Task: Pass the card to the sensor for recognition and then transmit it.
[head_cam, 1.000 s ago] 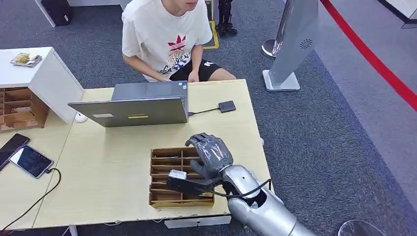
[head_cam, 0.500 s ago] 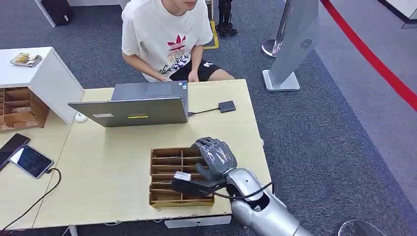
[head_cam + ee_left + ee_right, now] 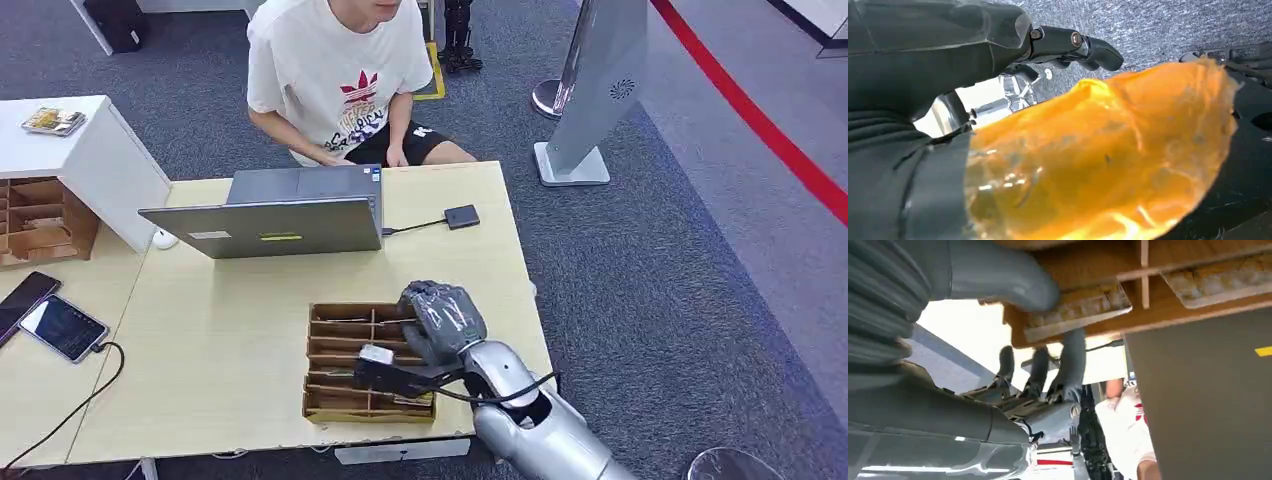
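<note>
While the phones (image 3: pixel 60 326) just sit way off to the left of the fingers on the counter (image 3: pixel 220 380), the real action is at the wooden card organizer (image 3: pixel 340 345) near the front edge. Right hand (image 3: pixel 440 320) is hunched over its right-hand slots, fingers (image 3: pixel 1070 365) curled down toward the dividers. From the wrist view they hang a little apart next to a slot edge, and I honestly can't tell if they've pinched a card (image 3: pixel 1075 312) yet; pale cards lie in the slots right by the thumb. Looks to me like we're at the pick-up step, nothing scanned so far. Behind the fingers there's the laptop (image 3: pixel 262 225), with a person (image 3: pixel 335 75) sitting at it, and further back-right of them the small dark sensor (image 3: pixel 462 216) on its cable. Next move needs a solid pinch, a clean lift out of the slot, then a carry over to that sensor. Left hand (image 3: pixel 928 65) is somewhere else, fingers apart beside something orange and blurry.
</note>
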